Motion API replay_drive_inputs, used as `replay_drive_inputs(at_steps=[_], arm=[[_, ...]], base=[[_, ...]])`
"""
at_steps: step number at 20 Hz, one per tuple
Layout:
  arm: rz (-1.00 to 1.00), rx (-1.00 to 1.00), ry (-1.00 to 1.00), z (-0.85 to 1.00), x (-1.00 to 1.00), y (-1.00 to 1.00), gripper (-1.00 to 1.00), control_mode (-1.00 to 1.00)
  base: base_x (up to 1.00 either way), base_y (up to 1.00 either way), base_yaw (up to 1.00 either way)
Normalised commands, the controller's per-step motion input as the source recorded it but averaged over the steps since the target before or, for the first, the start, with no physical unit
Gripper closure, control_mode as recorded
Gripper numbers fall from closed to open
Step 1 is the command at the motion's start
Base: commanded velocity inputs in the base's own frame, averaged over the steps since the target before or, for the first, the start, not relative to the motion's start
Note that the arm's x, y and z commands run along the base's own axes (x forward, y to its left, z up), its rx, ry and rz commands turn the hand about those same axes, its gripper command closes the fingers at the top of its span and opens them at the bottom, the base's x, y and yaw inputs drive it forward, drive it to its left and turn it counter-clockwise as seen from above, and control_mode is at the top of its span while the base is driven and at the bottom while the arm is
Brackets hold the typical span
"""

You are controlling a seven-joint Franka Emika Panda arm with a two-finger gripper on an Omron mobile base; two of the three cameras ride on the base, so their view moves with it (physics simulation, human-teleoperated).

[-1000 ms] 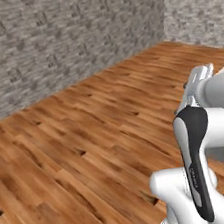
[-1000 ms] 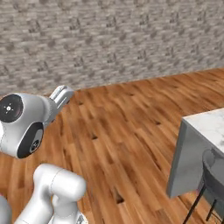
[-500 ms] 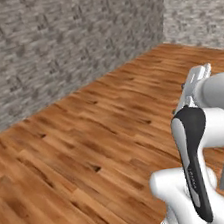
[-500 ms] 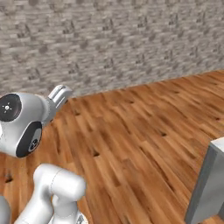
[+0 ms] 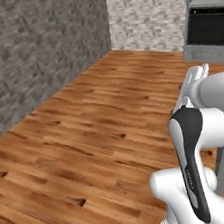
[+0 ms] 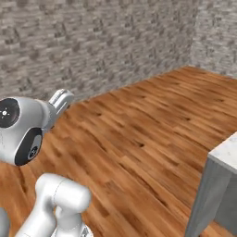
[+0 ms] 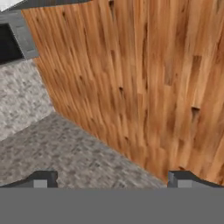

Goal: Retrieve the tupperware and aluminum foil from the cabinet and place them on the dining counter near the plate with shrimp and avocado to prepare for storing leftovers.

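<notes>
Gripper point(image 7: 109, 177): jaws spread wide, nothing between them, aimed at bare wood floor point(image 5: 86, 132) and a grey stone wall point(image 6: 92, 41). Dining counter point(image 6: 222, 180): one corner visible at the right edge of the right base view, pale marble top over a plain grey side, standing on the floor. A grey unit with a dark opening point(image 5: 207, 27) stands against the far wall. Arm point(image 5: 198, 137) is folded close to the base.
</notes>
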Motion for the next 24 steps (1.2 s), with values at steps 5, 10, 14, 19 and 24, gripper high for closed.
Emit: replay_drive_inputs(at_steps=[5,10,14,19,24], arm=[[0.0,0.0,0.0,0.0,0.0,0.0,-1.0,1.0],[0.0,0.0,0.0,0.0,0.0,0.0,-1.0,1.0],[0.0,0.0,0.0,0.0,0.0,0.0,-1.0,1.0],[0.0,0.0,0.0,0.0,0.0,0.0,-1.0,1.0],[0.0,0.0,0.0,0.0,0.0,0.0,-1.0,1.0]], base=[[0.76,0.0,-0.56],[0.78,0.01,-0.55],[0.78,0.35,-0.48],[0.79,0.84,-0.38],[0.91,0.98,-0.32]])
